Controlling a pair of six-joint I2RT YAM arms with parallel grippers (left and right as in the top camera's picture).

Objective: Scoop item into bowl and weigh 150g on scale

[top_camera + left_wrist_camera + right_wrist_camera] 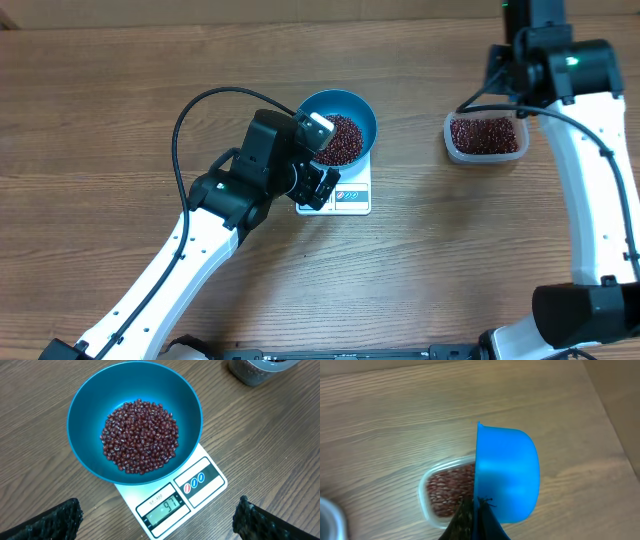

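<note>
Jaws on the left arm (200, 240) are standing wide open, gripping nothing; their two dark fingertips (55, 520) are showing only at the bottom corners of the left wrist view, with the scale (195, 485) lying between and beyond them. Jaws on the right arm (590, 180) are pinching shut on the small blue scoop (507, 475), the dark fingers (467, 520) meeting at its lower edge.

The bowl (185, 405) is sitting on the scale, covering most of the white top and leaving the front strip uncovered. A heap of red-brown beans (140, 435) is lying in the bottom of the bowl, well below the rim. The display (162, 510) is showing a reading (it is looking like 97, though the digits are small and slanted).

From overhead, the left arm is hanging over the near-left edge of the scale, partly covering the side of the bowl. The clear tub (485, 152) is resting on the worktop (100, 100) well to the right of the scale, and more beans are filling it.

In the right wrist view the scoop is turning its outer side to the camera, so whether anything is lying inside it cannot be told. It is hanging just beside the tub, overlapping the tub's right end.
</note>
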